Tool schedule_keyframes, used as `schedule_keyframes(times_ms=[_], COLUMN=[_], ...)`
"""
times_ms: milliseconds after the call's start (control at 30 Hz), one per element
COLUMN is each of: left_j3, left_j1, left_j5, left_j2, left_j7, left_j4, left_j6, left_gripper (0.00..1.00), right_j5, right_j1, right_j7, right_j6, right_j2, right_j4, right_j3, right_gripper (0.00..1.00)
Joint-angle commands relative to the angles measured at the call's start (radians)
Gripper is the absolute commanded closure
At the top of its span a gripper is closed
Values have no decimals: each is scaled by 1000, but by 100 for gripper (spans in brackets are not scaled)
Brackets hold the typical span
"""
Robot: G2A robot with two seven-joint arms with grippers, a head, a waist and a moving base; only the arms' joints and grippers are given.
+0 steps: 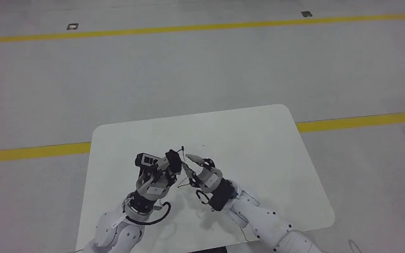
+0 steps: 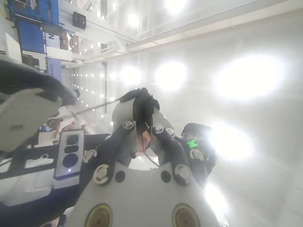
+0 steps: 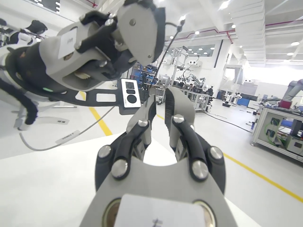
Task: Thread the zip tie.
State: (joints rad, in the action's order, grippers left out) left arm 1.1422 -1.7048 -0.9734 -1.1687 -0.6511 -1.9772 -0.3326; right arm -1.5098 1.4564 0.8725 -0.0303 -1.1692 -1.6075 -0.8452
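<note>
White counter [image 1: 253, 133]; above it, your left gripper [image 2: 142, 98] clamped on tie [image 3: 171, 43]; your right gripper [image 3: 159, 102] narrowly parted, tie's free end lying against one finger

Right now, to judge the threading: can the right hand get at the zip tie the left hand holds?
Probably yes: the right hand is open, the zip tie held by the shut left hand reaches right to its fingertips, and nothing lies between.

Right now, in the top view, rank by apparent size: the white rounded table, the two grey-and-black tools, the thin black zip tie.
1. White rounded table
2. Grey-and-black left tool and right tool: alike, unranked
3. Thin black zip tie
</note>
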Motion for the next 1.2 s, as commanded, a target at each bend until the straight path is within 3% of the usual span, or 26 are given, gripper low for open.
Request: schedule_keyframes(times_ms=[0,300,667,733,900,1167], left_j3=[4,13,13,13,13,13], left_j1=[0,-9,-9,-9,-9,-9], left_j5=[3,5,5,5,5,5], left_j2=[0,1,1,1,1,1], left_j7=[-2,-8,-8,-8,-8,-8], left_j4=[5,27,27,27,27,27], left_j6=[-1,-4,-4,-4,-4,-4], left_gripper=[100,100,100,100,100,100], right_j5=[35,145,163,226,397,563], right_j1=[18,91,96,117,170,234], right_j7=[44,144,124,137,200,214], right_j6=[-21,-156,-153,-179,-305,-310], right_j2=[4,30,30,31,40,63], right_j4=[2,18,27,36,45,-2], right_j3=[-25,-161,-174,-197,-284,-332], right_gripper=[0,0,0,0,0,0])
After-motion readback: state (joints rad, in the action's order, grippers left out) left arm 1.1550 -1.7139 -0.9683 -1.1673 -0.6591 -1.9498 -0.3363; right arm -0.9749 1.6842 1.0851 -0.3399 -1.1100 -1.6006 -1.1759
